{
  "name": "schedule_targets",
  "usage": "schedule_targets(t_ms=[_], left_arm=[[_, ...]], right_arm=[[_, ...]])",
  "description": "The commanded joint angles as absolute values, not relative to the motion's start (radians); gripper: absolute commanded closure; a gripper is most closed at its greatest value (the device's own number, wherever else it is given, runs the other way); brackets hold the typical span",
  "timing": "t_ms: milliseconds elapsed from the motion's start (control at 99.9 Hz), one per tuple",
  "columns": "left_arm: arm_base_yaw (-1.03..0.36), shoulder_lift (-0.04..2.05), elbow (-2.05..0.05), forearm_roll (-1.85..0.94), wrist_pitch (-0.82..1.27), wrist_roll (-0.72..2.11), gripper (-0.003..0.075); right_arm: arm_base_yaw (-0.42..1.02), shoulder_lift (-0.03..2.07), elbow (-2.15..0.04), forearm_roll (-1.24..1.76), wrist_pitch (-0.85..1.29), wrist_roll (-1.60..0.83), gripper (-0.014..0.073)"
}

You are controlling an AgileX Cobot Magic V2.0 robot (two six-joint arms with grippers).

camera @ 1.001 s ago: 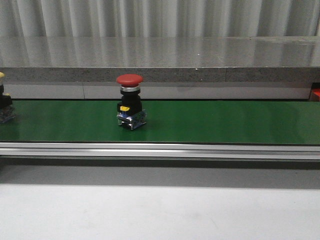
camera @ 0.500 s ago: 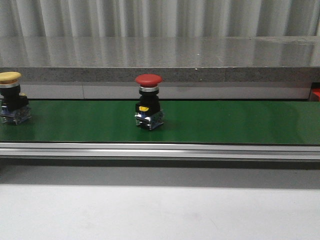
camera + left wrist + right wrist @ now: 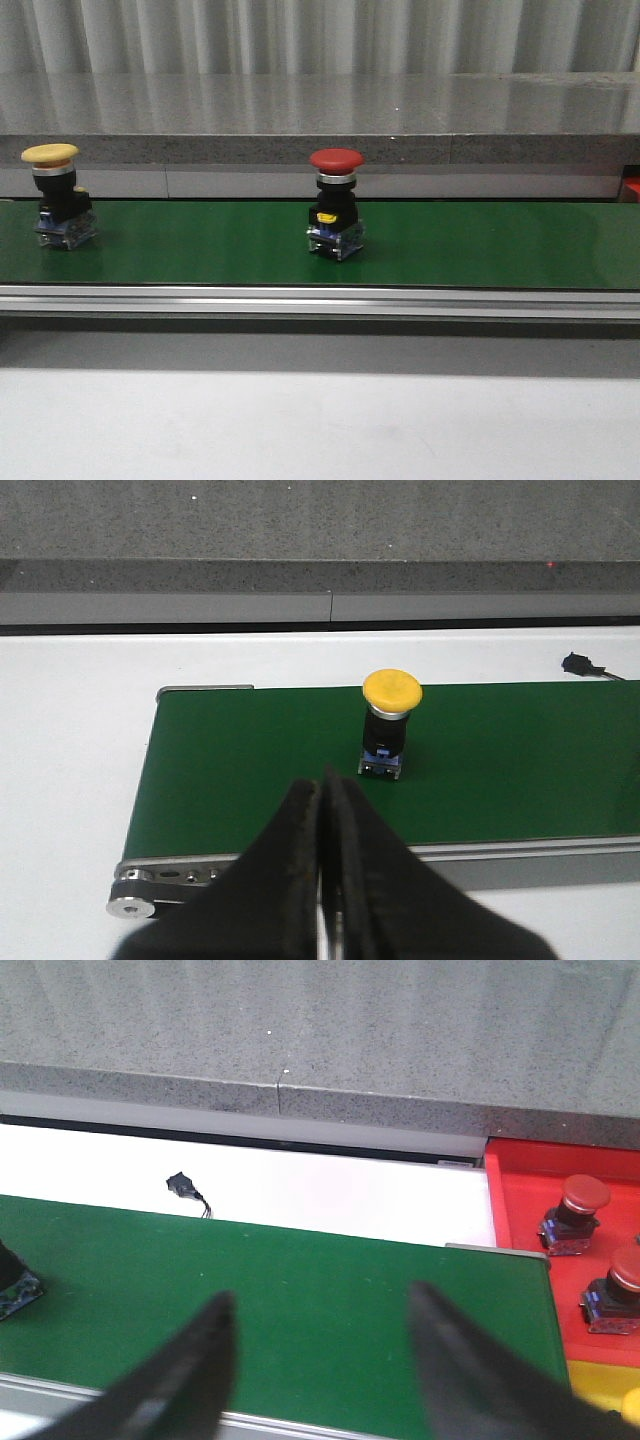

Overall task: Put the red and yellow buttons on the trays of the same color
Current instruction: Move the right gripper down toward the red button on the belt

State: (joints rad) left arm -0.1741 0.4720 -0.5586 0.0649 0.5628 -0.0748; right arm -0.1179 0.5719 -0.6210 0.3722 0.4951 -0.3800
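Two buttons riding the green belt [image 3: 480, 245]
Yellow button [image 3: 389, 723] sits just ahead of the left tool [image 3: 325, 810], fingers pressed together; right tool [image 3: 320, 1330] spread wide, red button [image 3: 336, 203] not near it.

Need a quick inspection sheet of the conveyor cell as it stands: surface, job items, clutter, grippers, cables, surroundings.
Surface: green conveyor belt with a metal side rail, white table around it.
Job's things: red button upright mid-belt; yellow button upright near the belt's left end; red tray past the belt's right end holding two red buttons; yellow tray edge beside it.
Clutter: nothing seen.
Grippers: left gripper shut, empty, short of the yellow button; right gripper open, empty, over bare belt.
Cables: small black connector with lead on the white table behind the belt.
Surroundings: grey stone ledge, corrugated wall behind.
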Motion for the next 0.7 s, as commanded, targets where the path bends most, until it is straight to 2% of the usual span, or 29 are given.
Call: schedule_targets(t_ms=[0,80,230,510,691], left_arm=[[-0.184,0.475,-0.587,0.055,0.489,-0.080,0.0741],[-0.184,0.475,-0.587,0.055,0.489,-0.080,0.0741],[-0.184,0.475,-0.587,0.055,0.489,-0.080,0.0741],[-0.184,0.475,-0.587,0.055,0.489,-0.080,0.0741],[-0.184,0.475,-0.587,0.055,0.489,-0.080,0.0741]], right_arm=[[-0.114,0.577,-0.649,0.409,0.435,-0.385,-0.0069],[-0.112,0.584,-0.649,0.458,0.425,-0.385,-0.0040],[-0.063,0.661,-0.672,0.468,0.432,-0.426,-0.0040],[0.149,0.948,-0.797,0.468,0.480,-0.508,-0.0040],[0.232,1.157,-0.876,0.468,0.480,-0.508,-0.0040]])
